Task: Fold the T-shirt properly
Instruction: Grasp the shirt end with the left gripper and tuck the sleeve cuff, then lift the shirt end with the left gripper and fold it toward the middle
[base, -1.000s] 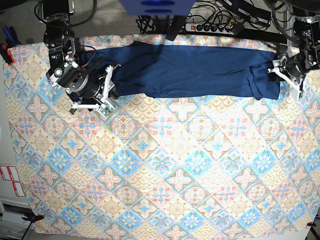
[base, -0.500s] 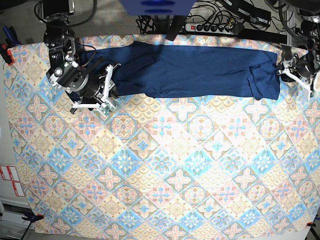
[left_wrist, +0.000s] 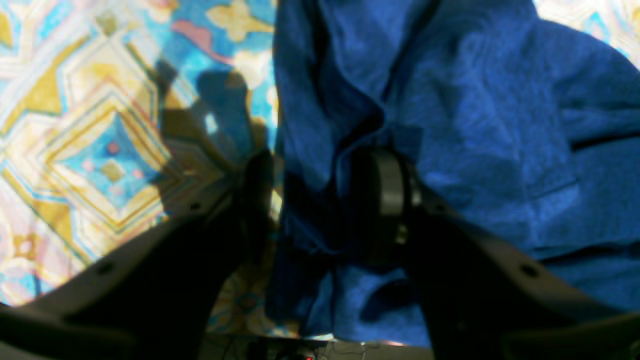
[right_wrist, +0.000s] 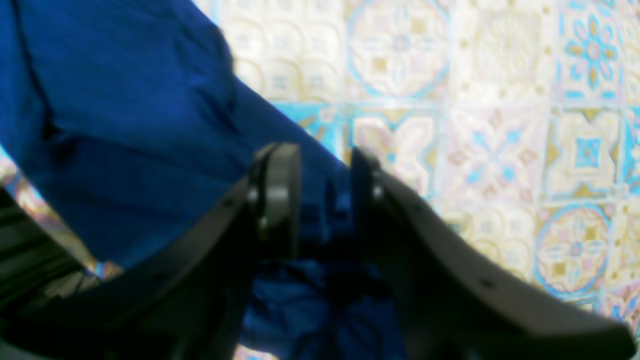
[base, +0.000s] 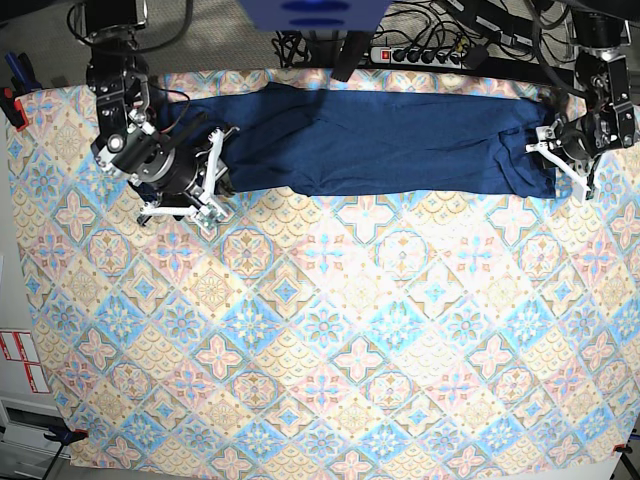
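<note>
The dark navy T-shirt (base: 380, 140) lies as a long folded band across the far side of the patterned tablecloth (base: 330, 330). My right gripper (base: 222, 175) sits low over the shirt's left end. In the right wrist view this right gripper (right_wrist: 322, 195) stands open, with nothing in the narrow gap between its fingers. My left gripper (base: 552, 160) is at the shirt's right end. Seen from the left wrist, the left gripper (left_wrist: 320, 200) is part open and straddles the edge of the T-shirt (left_wrist: 475, 125), one finger over the tablecloth (left_wrist: 100, 125).
A power strip (base: 430, 52) and loose cables lie behind the table's far edge. A red clamp (base: 8, 100) sits at the left edge. Patterned tablecloth (right_wrist: 500, 100) covers the whole surface in front of the shirt.
My left gripper swung out to the right, then came back left onto the shirt's right end. My right gripper drifted slightly toward the far side. Neither jaw opening changed.
</note>
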